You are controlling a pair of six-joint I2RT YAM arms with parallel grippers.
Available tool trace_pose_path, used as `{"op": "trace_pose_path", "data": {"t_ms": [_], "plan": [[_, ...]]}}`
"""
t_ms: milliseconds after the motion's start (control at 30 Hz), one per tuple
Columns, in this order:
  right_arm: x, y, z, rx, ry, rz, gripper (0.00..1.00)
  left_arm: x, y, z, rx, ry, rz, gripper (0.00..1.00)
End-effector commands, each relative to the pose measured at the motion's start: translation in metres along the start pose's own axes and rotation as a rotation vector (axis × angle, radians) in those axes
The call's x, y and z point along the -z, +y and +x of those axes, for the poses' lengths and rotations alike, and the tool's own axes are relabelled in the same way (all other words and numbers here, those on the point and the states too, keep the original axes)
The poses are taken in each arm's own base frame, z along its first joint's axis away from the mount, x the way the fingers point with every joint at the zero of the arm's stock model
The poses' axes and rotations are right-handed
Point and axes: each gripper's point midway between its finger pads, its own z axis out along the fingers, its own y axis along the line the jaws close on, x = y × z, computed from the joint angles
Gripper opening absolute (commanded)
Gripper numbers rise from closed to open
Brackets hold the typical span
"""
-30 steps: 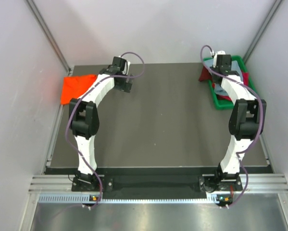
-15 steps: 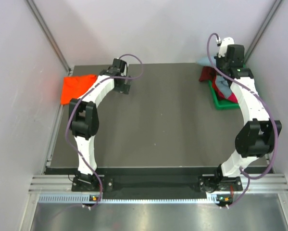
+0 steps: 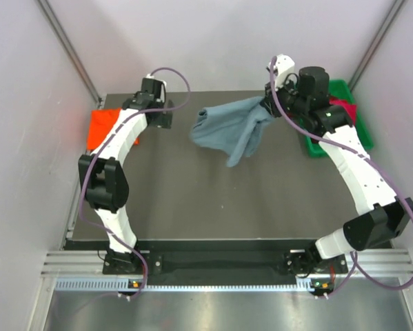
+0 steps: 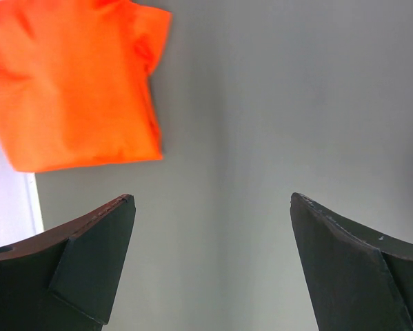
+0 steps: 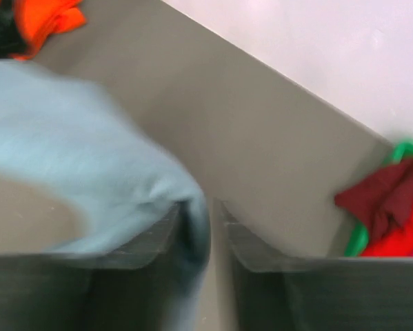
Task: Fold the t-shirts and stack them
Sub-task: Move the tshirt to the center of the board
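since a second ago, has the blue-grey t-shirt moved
Yes. The blue-grey t-shirt has come out of the green bin and moved left. It now hangs over the table, pinched between the right fingers.

L fingers wide apart | orange tee upper-L, on tbl

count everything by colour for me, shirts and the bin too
blue-grey t-shirt: 1
orange t-shirt: 1
dark red garment, in the bin: 1
bright red garment, in the bin: 1
pink garment, in the bin: 1
green bin: 1
total: 6 visible; the bin may hide more
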Motion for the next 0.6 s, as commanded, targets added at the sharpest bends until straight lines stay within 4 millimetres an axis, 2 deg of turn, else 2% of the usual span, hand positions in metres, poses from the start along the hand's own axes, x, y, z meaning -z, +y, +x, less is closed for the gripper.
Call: {"op": "trace_pose_path", "data": {"t_ms": [0,33,100,167,233,267,300,367,400,433,533,567], "plan": [[0.001,-0.040,0.037,-0.048,0.065,0.144,0.49,0.016,0.020,-0.021,0.055,-0.073,-0.001,0.99],[-0.004,-0.049,0.056,-0.051,0.123,0.179,0.62,0.016,0.019,-0.018,0.057,-0.065,0.013,0.99],[-0.008,-0.053,0.084,-0.060,0.192,0.200,0.72,0.013,0.014,-0.004,0.064,-0.015,0.063,0.99],[-0.006,-0.048,0.087,-0.066,0.186,0.190,0.81,0.010,0.020,0.010,0.088,0.023,0.011,0.99],[-0.001,-0.036,0.085,-0.018,0.170,0.152,0.80,0.008,0.019,0.023,0.052,0.065,0.020,0.99],[-0.001,-0.022,0.082,0.020,0.163,0.112,0.79,0.005,0.020,0.032,0.047,0.088,0.006,0.99],[0.000,-0.012,0.083,0.112,0.165,0.063,0.79,0.007,0.026,0.033,0.056,0.083,-0.018,0.99],[0.004,0.028,0.090,0.220,0.179,-0.070,0.78,0.009,0.020,0.037,0.039,0.080,0.029,0.99],[0.004,0.040,0.101,0.285,0.197,-0.119,0.77,0.016,0.015,0.032,0.041,0.059,0.062,0.99],[0.007,0.055,0.104,0.305,0.196,-0.173,0.74,0.019,0.015,0.030,0.045,0.050,0.070,0.99],[0.004,0.111,0.122,0.353,0.224,-0.356,0.70,0.032,0.018,0.020,0.128,0.009,0.100,0.99],[0.001,0.120,0.125,0.350,0.229,-0.378,0.71,0.036,0.015,0.017,0.140,-0.001,0.137,0.99]]}}
